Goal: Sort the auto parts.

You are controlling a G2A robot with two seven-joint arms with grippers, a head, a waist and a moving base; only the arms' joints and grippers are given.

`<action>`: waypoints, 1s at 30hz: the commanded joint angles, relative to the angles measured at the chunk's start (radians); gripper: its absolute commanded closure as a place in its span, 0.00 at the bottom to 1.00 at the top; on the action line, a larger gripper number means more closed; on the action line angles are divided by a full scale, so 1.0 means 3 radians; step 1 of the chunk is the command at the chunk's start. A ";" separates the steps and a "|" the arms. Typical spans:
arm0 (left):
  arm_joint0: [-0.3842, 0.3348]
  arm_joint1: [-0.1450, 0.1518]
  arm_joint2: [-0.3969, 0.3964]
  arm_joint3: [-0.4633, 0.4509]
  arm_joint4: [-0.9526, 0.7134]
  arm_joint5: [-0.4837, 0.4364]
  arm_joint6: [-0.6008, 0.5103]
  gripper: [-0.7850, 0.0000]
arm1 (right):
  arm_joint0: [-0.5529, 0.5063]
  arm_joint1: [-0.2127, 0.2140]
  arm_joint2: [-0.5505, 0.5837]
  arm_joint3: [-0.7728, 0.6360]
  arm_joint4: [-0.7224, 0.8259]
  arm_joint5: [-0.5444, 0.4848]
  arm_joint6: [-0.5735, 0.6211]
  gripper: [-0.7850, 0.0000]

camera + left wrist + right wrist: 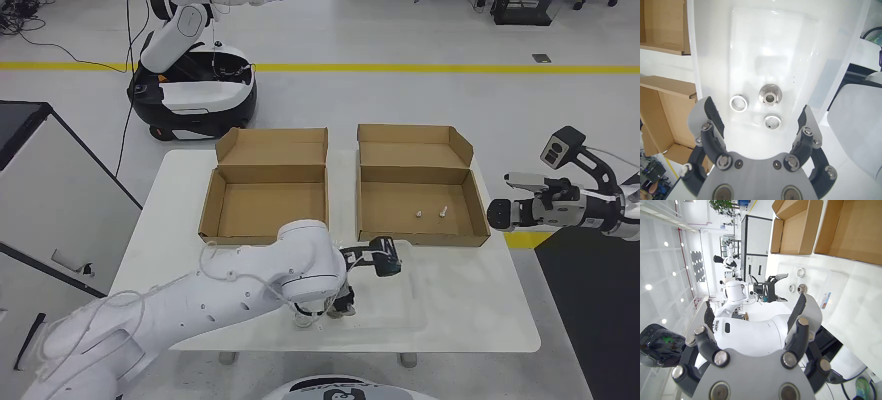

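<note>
in a clear tray (pixel 745 47) on the white worktop (pixel 180 250) lies a flanged hub (pixel 770 97). a wide ring collar (pixel 738 103) sits just beside it and a smaller collar (pixel 772 121) near it, none touching. the left end effector (pixel 757 108) hovers close to the hub, fingers spread, holding nothing. the right end effector (pixel 497 213) hangs well apart from the hub, also spread. beyond the hub stand a cardboard box (pixel 265 205) and a second box (pixel 400 195), the second holding two small pale pieces (pixel 442 210).

The left hand (pixel 757 106) sits on a sharply bent arm (pixel 250 285), ribbed fingers (pixel 713 113) spread wide with nothing between them, while the right hand (pixel 755 301), likewise spread and empty, is held well apart from it.
</note>
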 commanded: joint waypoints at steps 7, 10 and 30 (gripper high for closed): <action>-0.0113 -0.0089 0.0161 0.0124 -0.0112 0.0014 0.0000 0.06 | -0.0001 0.0000 0.0000 0.0000 0.0001 -0.0001 0.0000 0.00; -0.0129 -0.0112 0.0192 0.0160 -0.0126 0.0016 0.0000 0.15 | -0.0001 0.0000 0.0000 0.0000 0.0001 -0.0001 0.0000 0.00; -0.0037 -0.0157 0.0346 0.0434 -0.0186 0.0019 0.0000 0.48 | -0.0001 0.0000 0.0000 0.0000 0.0001 -0.0001 0.0000 0.00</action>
